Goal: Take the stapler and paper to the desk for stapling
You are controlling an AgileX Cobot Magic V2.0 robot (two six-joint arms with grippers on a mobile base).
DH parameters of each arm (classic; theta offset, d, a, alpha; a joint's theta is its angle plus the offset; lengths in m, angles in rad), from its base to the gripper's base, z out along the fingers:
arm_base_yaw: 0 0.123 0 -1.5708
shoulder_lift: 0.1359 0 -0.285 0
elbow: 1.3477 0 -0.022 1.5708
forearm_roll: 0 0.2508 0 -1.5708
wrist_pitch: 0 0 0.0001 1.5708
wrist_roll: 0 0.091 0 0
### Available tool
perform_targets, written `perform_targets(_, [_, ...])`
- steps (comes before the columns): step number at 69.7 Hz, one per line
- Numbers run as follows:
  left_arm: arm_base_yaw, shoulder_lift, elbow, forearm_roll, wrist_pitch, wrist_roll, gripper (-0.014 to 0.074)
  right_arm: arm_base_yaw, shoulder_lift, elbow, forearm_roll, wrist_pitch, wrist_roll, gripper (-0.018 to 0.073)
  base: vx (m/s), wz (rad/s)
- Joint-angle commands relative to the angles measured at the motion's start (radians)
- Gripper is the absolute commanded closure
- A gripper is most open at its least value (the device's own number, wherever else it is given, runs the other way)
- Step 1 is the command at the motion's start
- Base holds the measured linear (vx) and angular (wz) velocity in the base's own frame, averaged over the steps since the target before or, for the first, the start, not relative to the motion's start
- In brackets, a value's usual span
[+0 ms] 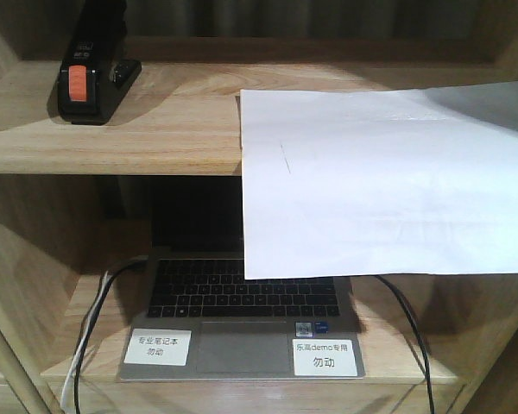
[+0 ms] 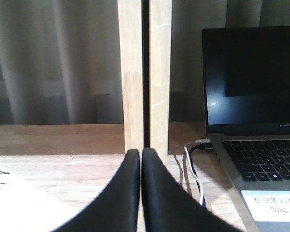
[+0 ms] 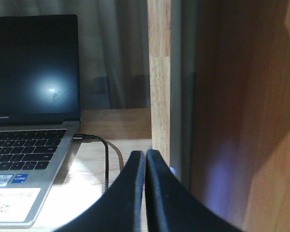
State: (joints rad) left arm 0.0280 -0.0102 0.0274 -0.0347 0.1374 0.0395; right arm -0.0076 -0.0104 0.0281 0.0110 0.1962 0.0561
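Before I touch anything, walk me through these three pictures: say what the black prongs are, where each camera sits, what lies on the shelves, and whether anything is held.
This is a two-armed robot facing a wooden shelf unit. The front view looks straight at it. On the upper shelf stands the stapler, black with an orange patch, and to its right lies the paper, a white sheet that hangs over the shelf's front edge and hides the right part of the screen of the laptop below.

The other two pictures come from cameras on the robot's wrists. The black prongs at the bottom are the fingers of the left gripper and the right gripper. Each pair is pressed shut with nothing between, so neither holds anything. The left wrist sees the laptop on its right, the right wrist sees it on its left; both face wooden uprights.
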Motion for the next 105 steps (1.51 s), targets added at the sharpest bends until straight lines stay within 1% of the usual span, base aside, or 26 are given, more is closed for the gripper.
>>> perform_targets(1, [-0.001, -0.011, 0.028, -0.01, -0.076, -0.008, 0.0603, -0.004, -0.015, 0.011, -0.004, -0.08, -0.002, 0.0564, 0.0, 0.0])
perform_targets(33, [-0.001, -0.011, 0.028, -0.008, -0.078, -0.005, 0.0603, -0.004, -0.015, 0.011, -0.011, -0.09, -0.002, 0.0564, 0.0, 0.0])
perform_targets(49, [-0.001, -0.011, 0.028, -0.01, -0.11, -0.01, 0.0603, -0.004, -0.015, 0.011, 0.001, -0.098, -0.002, 0.0564, 0.0, 0.0])
perform_targets(56, [-0.001, -0.011, 0.028, -0.011, -0.198, -0.052, 0.0603, -0.004, -0.015, 0.011, 0.001, -0.114, -0.002, 0.0564, 0.0, 0.0])
perform_targets(63, [-0.001, -0.011, 0.027, -0.01, -0.363, -0.058, 0.0603, -0.004, -0.015, 0.011, 0.0, -0.164, -0.002, 0.0564, 0.0, 0.0])
perform_targets(66, [-0.001, -0.011, 0.025, -0.01, -0.446, -0.058, 0.0603, -0.004, -0.015, 0.011, -0.011, -0.201, -0.002, 0.0564, 0.0, 0.0])
perform_targets(71, [-0.001, -0.011, 0.014, -0.01, -0.543, -0.058, 0.0603, -0.004, -0.015, 0.01, -0.011, -0.269, -0.002, 0.0564, 0.0, 0.0])
perform_targets(76, [-0.001, -0.011, -0.003, -0.011, -0.605, -0.058, 0.0603, -0.004, -0.015, 0.004, -0.011, -0.374, -0.002, 0.0564, 0.0, 0.0])
perform_targets(83, [-0.001, -0.011, -0.069, -0.011, -0.606, -0.059, 0.0603, -0.004, -0.015, -0.035, -0.011, -0.487, -0.002, 0.0564, 0.0, 0.0])
perform_targets(90, [-0.001, -0.011, -0.165, -0.011, -0.574, -0.06, 0.0603, -0.004, -0.015, -0.111, -0.011, -0.502, -0.002, 0.0564, 0.0, 0.0])
perform_targets(99, [-0.001, -0.011, -0.344, -0.011, -0.464, -0.06, 0.0603, -0.004, -0.015, -0.251, -0.011, -0.499, -0.003, 0.0564, 0.0, 0.0])
perform_targets(105, [-0.001, -0.008, -0.493, -0.01, -0.384, -0.06, 0.0603, -0.004, -0.015, -0.368, -0.011, -0.492, -0.003, 0.0564, 0.0, 0.0])
